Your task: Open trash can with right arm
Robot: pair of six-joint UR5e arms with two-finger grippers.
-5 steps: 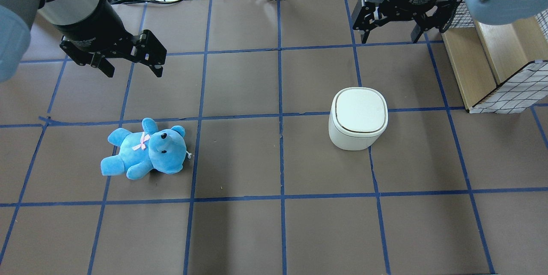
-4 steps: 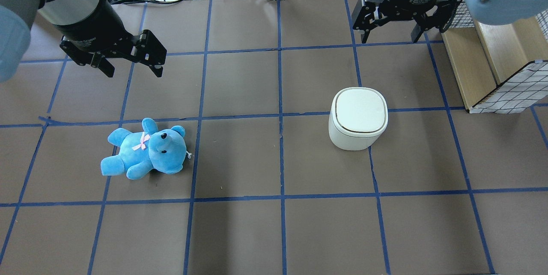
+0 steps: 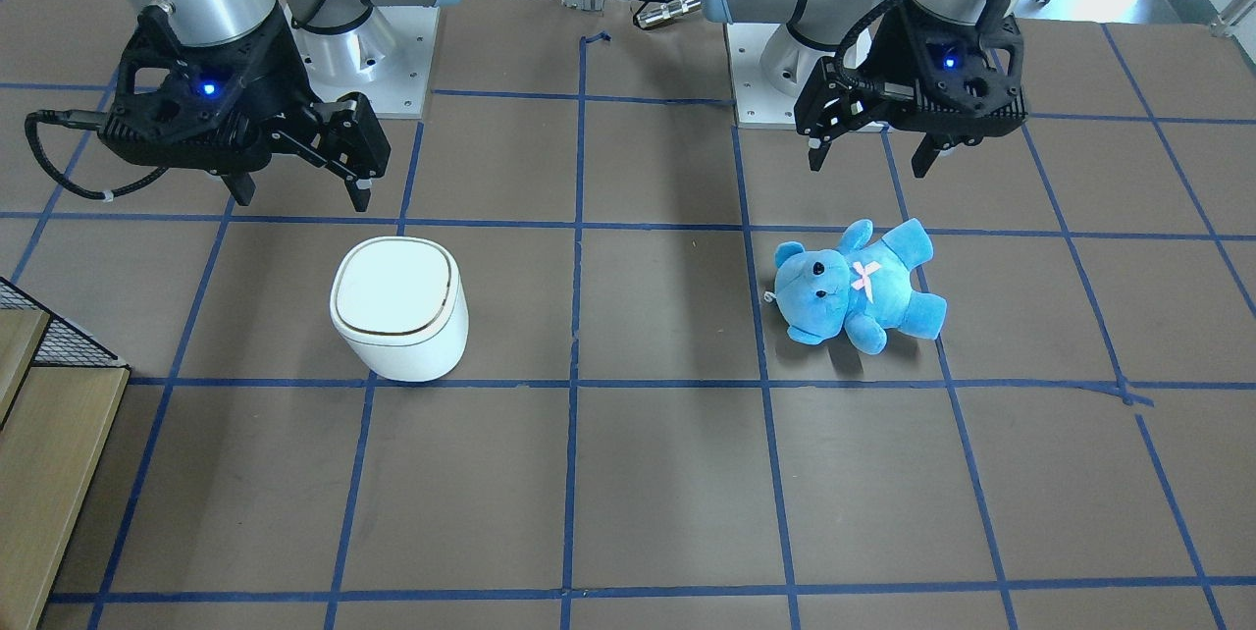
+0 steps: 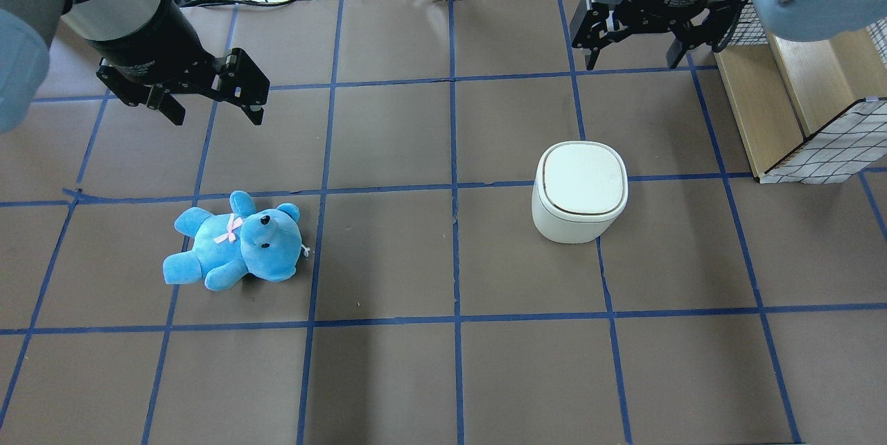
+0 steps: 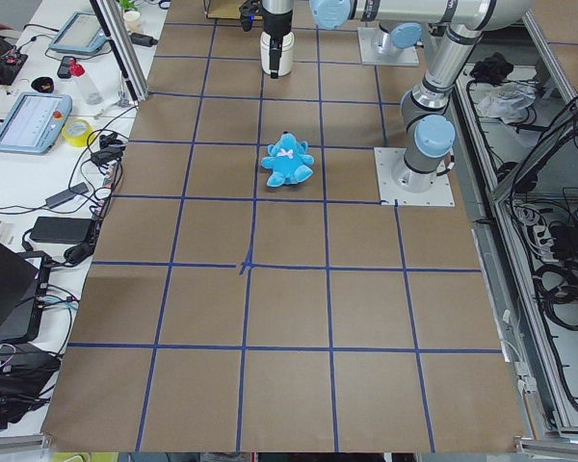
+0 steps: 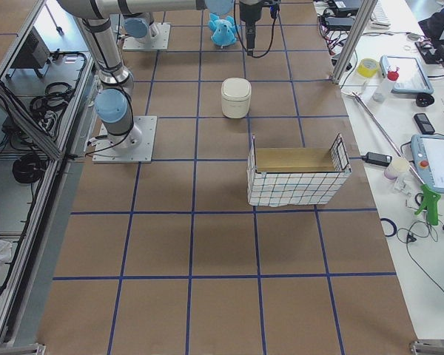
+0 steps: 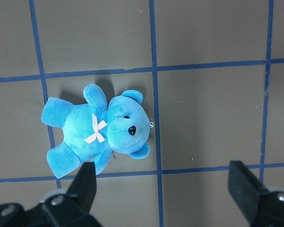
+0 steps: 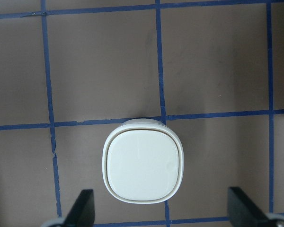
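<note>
The trash can (image 4: pixel 581 192) stands upright, right of the table's middle. Its lid (image 4: pixel 581 178) is flat and shut, so its contents are hidden. The right gripper (image 4: pixel 632 60) hangs well above it, jaws spread wide and empty. It should probably descend and catch the lid's free edge, though the hinge side cannot be told. The left gripper (image 4: pixel 216 112), likewise spread, hovers over the blue teddy (image 4: pixel 235 251). Nothing shows inside the wire basket (image 6: pixel 296 188).

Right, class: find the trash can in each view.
Front-facing: trash can left of centre.
Overhead: trash can right of centre.
Exterior left: trash can top, far end.
Exterior right: trash can upper middle.
Left wrist: absent.
Right wrist: trash can lower centre.
Landmark: blue teddy bear, absent only from right wrist.
</note>
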